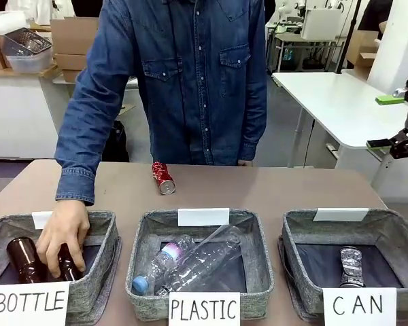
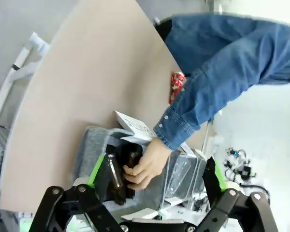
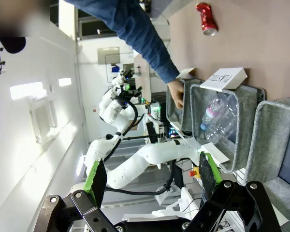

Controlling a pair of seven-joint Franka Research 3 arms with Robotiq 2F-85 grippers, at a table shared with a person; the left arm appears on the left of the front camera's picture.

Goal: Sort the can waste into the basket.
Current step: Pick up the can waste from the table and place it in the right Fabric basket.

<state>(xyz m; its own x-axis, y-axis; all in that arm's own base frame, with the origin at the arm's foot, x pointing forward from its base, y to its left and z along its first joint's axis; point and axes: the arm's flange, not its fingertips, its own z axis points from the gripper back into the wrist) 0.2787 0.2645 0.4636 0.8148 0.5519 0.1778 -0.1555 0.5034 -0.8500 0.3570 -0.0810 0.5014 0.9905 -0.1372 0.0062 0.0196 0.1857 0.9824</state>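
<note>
A dented red can lies on the brown table in front of the person, also seen as the red can and the red can. A silvery can lies inside the grey basket signed CAN at the right; that basket's wall also shows. My right gripper hangs open in the air at the far right, above and beyond the CAN basket, and stands open with nothing in it. My left gripper is open and empty, raised off to the near side of the BOTTLE basket.
The person's hand rests on brown bottles inside the BOTTLE basket. The middle PLASTIC basket holds clear bottles. Bare table lies around the red can.
</note>
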